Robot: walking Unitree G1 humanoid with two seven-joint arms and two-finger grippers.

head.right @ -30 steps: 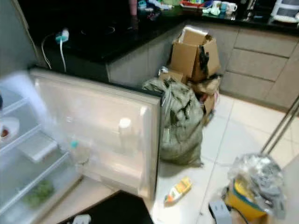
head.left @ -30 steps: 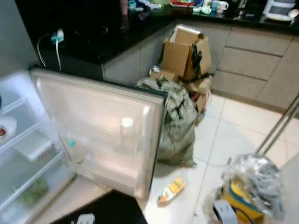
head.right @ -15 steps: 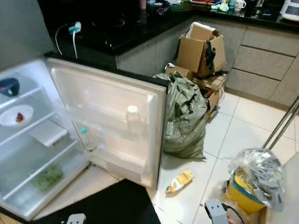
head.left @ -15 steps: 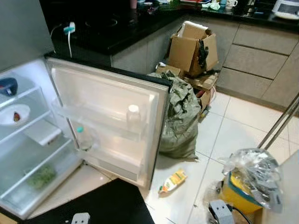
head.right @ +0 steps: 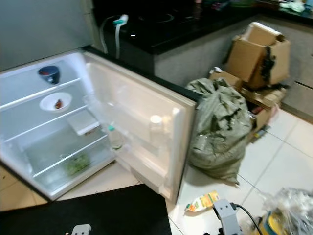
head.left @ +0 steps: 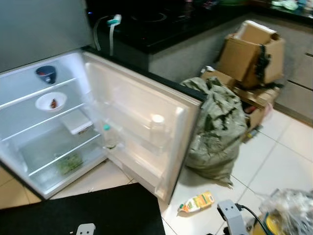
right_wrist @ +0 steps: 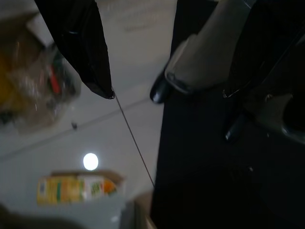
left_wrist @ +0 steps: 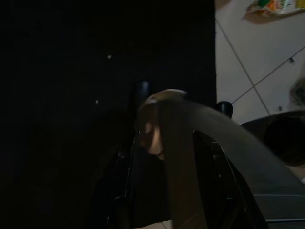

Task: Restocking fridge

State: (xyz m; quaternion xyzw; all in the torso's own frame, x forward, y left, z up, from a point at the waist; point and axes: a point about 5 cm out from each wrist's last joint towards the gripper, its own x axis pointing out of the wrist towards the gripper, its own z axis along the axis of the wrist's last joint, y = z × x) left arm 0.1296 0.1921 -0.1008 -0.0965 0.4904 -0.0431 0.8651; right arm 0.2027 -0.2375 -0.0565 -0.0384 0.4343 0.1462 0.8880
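The fridge (head.left: 29, 122) stands open with its door (head.left: 142, 127) swung wide, and the juice carton (head.left: 196, 201), the likely thing to restock, lies flat on the tiled floor (head.left: 288, 161) just beyond the door's free edge, so the sound way is to step round that edge, bend low and take the carton across its narrow sides. Both arms are moving over the black mat (head.left: 88, 210); whether the left gripper's or right gripper's fingers are spread or clenched I cannot tell. A stuffed green sack (head.left: 217, 129), cardboard boxes (head.left: 254, 51) and a plastic-wrapped bundle (head.left: 288, 210) crowd the floor, narrowing the approach.
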